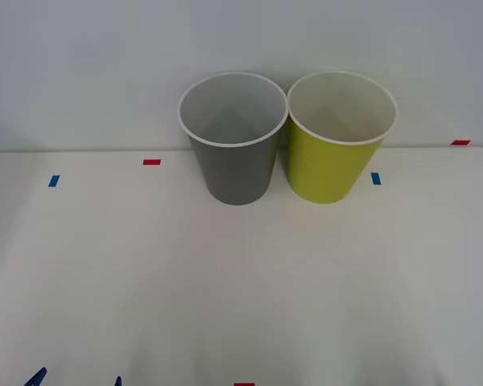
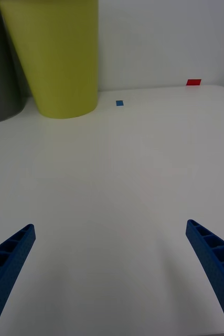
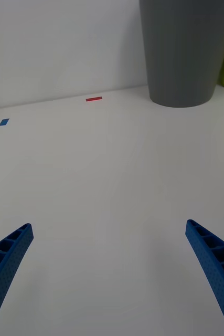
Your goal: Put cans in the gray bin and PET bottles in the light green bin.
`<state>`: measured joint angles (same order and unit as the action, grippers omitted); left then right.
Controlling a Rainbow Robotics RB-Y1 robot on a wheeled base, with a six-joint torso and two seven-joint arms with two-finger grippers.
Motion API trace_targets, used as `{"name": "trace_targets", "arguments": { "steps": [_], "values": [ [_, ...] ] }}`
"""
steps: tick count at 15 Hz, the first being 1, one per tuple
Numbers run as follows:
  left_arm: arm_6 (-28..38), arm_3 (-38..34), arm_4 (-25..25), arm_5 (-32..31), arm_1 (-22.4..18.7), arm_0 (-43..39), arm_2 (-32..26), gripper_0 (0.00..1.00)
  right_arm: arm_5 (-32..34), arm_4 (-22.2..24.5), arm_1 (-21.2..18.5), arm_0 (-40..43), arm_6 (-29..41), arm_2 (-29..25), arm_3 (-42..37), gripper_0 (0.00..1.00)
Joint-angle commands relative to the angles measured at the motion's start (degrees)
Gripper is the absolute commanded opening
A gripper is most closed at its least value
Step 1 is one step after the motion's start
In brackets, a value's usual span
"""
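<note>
Now, starting at our left, we hold the left gripper (image 3: pixel 110 278) low over the near part of the white table (image 1: pixel 145 273), its two blue ribbed fingers (image 3: pixel 9 257) spread wide with bare tabletop between them; in the front view the tips of those fingers (image 1: pixel 37 376) just peek in at the near left edge. Ahead of that gripper, toward the far edge of the table, we see a small blue tape mark (image 1: pixel 54 181) and, a little further right, a red tape mark (image 1: pixel 151 162). Moving right, the gray bin (image 1: pixel 232 141) stands upright near the back of the table, white-rimmed and pale inside; as far down as we can see into it, it holds nothing. Just beside it on the right stands the light green bin (image 1: pixel 338 141), also upright, its rim very close to the gray one's; whether the two rims touch we cannot tell. A second blue tape mark (image 1: pixel 375 178) lies on the table just right of the green bin, and another red mark (image 1: pixel 460 142) sits at the far right edge. On our right, the right gripper (image 2: pixel 110 278) hovers over the table with its blue fingers (image 2: pixel 211 257) likewise set wide apart and holding nothing, well short of the green bin. A further red mark (image 1: pixel 244 384) lies at the near edge, about midway across.
</note>
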<state>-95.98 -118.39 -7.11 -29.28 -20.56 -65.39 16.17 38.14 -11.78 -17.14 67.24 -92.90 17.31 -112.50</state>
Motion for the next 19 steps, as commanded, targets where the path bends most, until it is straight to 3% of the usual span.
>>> {"name": "trace_targets", "arguments": {
  "steps": [1, 19],
  "values": [
    [0.0, 0.0, -0.01, 0.02, 0.0, 0.0, 0.0, 1.0, 0.0, 0.0, 0.0, 0.0, 0.0, 0.0, 0.0, 1.0],
    [0.0, 0.0, -0.01, 0.02, 0.0, 0.0, 0.0, 1.0, 0.0, 0.0, 0.0, 0.0, 0.0, 0.0, 0.0, 1.0]
  ]
}}
